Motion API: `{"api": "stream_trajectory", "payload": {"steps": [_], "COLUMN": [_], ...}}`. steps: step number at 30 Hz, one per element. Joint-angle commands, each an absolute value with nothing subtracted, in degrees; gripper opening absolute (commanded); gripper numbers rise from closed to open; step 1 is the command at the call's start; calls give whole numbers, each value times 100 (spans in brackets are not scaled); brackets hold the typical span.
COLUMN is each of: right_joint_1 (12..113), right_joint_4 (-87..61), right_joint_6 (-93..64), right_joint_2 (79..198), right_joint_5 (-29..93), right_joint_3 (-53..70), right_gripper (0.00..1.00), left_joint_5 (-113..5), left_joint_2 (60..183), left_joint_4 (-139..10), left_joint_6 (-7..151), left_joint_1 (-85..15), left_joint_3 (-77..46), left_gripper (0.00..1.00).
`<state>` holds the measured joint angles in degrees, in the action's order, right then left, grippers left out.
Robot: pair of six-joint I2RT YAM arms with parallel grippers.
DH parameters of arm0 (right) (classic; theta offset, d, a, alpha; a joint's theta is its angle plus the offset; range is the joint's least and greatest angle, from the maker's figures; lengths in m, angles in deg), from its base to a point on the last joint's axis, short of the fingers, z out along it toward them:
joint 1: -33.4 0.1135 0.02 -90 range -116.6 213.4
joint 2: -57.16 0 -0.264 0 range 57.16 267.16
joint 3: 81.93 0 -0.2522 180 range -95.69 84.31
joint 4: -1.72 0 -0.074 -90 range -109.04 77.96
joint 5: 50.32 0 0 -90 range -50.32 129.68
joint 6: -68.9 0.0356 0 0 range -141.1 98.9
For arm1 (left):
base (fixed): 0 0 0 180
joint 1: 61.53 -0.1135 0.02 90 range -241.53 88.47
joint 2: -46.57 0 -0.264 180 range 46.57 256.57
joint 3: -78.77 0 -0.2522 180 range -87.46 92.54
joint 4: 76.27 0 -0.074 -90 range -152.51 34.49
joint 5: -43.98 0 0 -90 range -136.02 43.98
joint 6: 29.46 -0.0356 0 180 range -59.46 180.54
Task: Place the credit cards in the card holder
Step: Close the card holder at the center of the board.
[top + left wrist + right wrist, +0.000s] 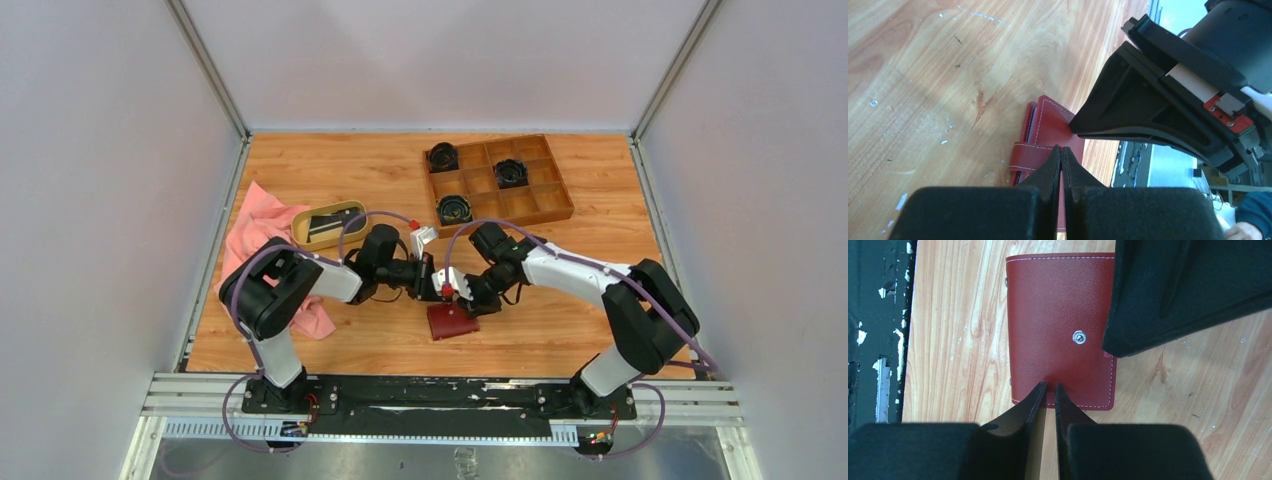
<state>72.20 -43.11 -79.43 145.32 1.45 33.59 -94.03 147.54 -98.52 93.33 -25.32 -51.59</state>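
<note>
Two fingertip pairs of mine crowding card holder [1058, 315], lying flat, stud [1079, 337] up, long axis running straight away from right gripper [1049, 387], which is showing narrow slit, grip unclear; left gripper [1061, 150] sitting closed tight beside strap tab [1034, 154].

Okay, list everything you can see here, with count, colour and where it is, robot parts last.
table: one, light wood, under everything
card holder: one, dark red, front middle, between the jaws
dish: one, tan oval, left of centre
cards: count unclear, dark, in the dish
cloth: one, pink, left edge
compartment box: one, brown wood, far side, right of centre
round items: three, black, in separate box compartments
left arm: one, black and white; jaws shut at the card holder's strap
right arm: one, black and white; jaws almost together at the card holder's edge, grip unclear
</note>
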Motion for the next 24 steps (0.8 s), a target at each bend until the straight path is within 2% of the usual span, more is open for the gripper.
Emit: {"api": "stream_trajectory", "payload": {"steps": [1, 24], "right_joint_1": [7358, 7399], "right_joint_4": [-4221, -4228], "right_joint_6": [-7724, -7402], "right_joint_2": [14650, 14864], "right_joint_5": [452, 673], "right_joint_3": [3353, 3219], "right_gripper": [15, 14], "left_joint_5": [-9194, -8917], "left_joint_2": [14790, 14952], "left_joint_4": [-10458, -10848], "left_joint_6": [9641, 9588], "left_joint_1": [-2436, -2229], "left_joint_3": [-5308, -5635], "left_gripper": [0, 0]}}
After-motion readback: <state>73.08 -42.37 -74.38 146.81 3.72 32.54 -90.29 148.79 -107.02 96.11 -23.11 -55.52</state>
